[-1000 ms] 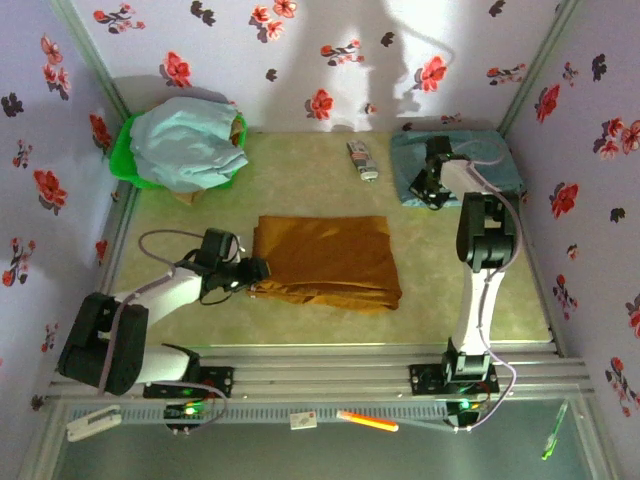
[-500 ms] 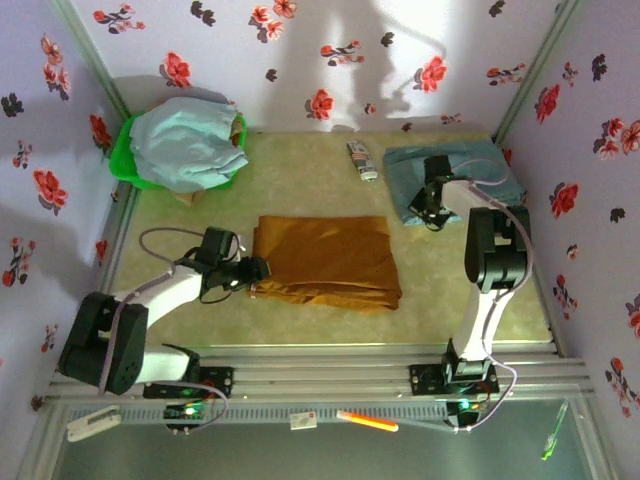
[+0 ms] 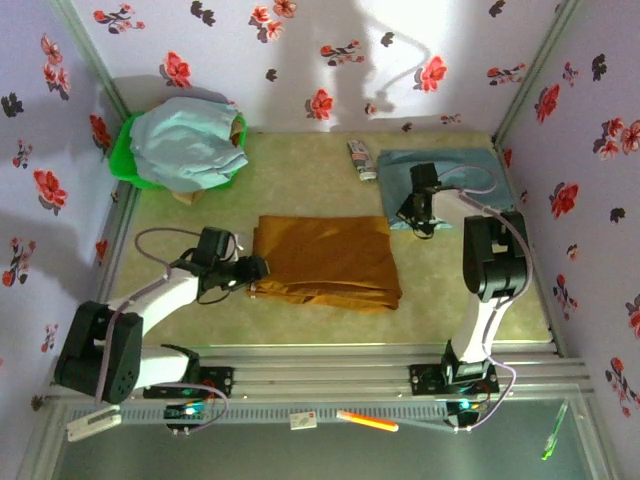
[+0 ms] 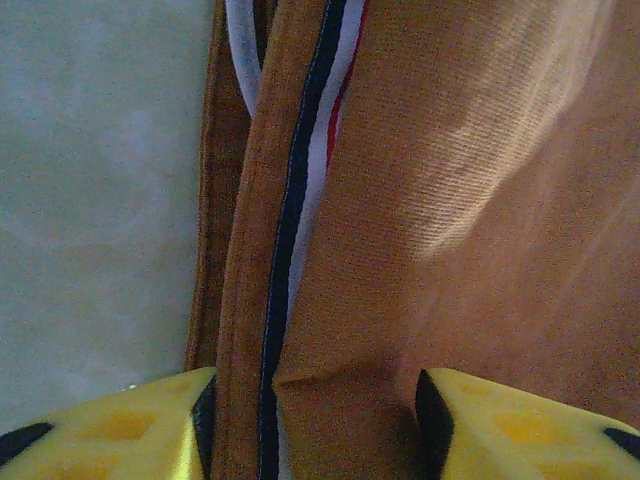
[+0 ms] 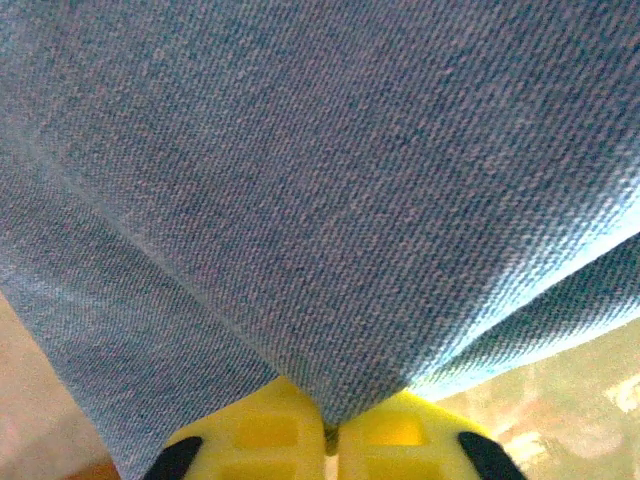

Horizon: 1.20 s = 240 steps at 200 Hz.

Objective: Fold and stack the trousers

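Note:
The mustard trousers point(image 3: 325, 262) lie folded in a rectangle at the table's middle. My left gripper point(image 3: 255, 270) is at their left edge. In the left wrist view the trousers point(image 4: 460, 200) show a striped inner waistband, and the left gripper point(image 4: 315, 420) is open over their edge, with the cloth lying loose between its fingers, not gripped. A folded blue denim garment point(image 3: 455, 168) lies at the back right. My right gripper point(image 3: 413, 212) is at its near left corner. In the right wrist view the right gripper point(image 5: 330, 425) is shut on a pinch of the denim point(image 5: 320, 200).
A green basket point(image 3: 119, 160) heaped with pale blue clothes point(image 3: 185, 145) stands at the back left. A small grey remote-like object point(image 3: 362, 160) lies at the back centre. Floral walls close in the table on three sides.
The right gripper has dragged the blue denim garment leftward, toward the trousers. The left gripper has shifted only slightly, and the trousers have stayed in place.

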Motion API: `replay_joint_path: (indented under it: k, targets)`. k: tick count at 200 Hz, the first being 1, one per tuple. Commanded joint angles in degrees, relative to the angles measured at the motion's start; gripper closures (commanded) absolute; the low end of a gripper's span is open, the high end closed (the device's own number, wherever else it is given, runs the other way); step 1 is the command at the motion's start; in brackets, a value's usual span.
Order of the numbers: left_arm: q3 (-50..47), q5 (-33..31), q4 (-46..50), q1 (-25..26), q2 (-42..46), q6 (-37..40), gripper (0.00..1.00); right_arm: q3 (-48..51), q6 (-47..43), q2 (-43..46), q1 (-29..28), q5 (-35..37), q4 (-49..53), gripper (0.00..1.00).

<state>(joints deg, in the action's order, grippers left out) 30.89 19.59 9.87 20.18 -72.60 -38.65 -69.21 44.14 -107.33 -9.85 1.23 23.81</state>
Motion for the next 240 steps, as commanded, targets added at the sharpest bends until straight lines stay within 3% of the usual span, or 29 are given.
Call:
replay_joint_path:
  k: [1, 12, 26, 51, 87, 112, 131, 142, 155, 170, 179, 206, 240]
  targets:
    - [-0.4, 0.5, 2.2, -0.6, 1.6, 1.3, 0.37, 2.3, -0.3, 3.6, -0.9, -1.6, 2.6, 0.72]
    - [-0.1, 0.3, 2.8, -0.6, 1.8, 1.4, 0.28, 2.5, -2.3, 6.2, -0.8, -2.4, 3.4, 0.54]
    - [0.0, -0.1, 3.0, -0.6, 1.5, 1.8, 0.17, 2.3, -4.6, 9.9, -0.8, -3.1, 5.8, 0.4]
    - [0.5, -0.7, 1.8, -0.6, -1.6, 1.9, 0.11, 4.2, -9.7, 15.5, -0.8, -7.8, 8.4, 0.29]
    - [0.5, 3.3, -6.3, -0.6, -8.0, 1.6, 0.13, 12.2, -14.0, 16.8, -0.9, -27.5, 5.2, 0.18]
    - [2.8, 1.5, -5.4, -0.4, -12.9, 3.3, 0.21, 19.0, -13.4, 16.1, -1.1, -30.2, 1.3, 0.16]
    - [1.9, 2.6, -9.0, -0.4, -15.1, 2.9, 0.23, 22.9, -11.8, 15.0, -1.2, -31.7, -2.2, 0.17]
    - [1.8, 4.4, -10.7, -0.3, -16.9, 2.4, 0.29, 25.0, -10.5, 14.3, -1.6, -34.1, -5.1, 0.19]
    - [1.6, 7.9, -14.2, -0.4, -19.1, 1.2, 0.39, 26.4, -9.2, 13.7, -2.4, -37.0, -7.6, 0.27]
    - [1.2, 9.1, -16.2, -0.4, -20.8, 0.7, 0.59, 25.7, -10.6, 13.3, -4.0, -36.3, -4.5, 0.41]
    - [0.7, 9.1, -17.2, -0.4, -21.5, 0.6, 0.64, 25.6, -11.0, 13.5, -4.3, -37.0, -3.6, 0.46]
    - [-0.9, 10.0, -19.4, -0.4, -21.4, -0.6, 0.6, 26.8, -10.0, 17.8, -4.4, -39.0, -3.7, 0.44]
    - [-1.8, 10.2, -18.9, -0.4, -19.1, -0.6, 0.43, 29.6, -6.9, 21.5, -5.4, -41.0, -6.9, 0.4]
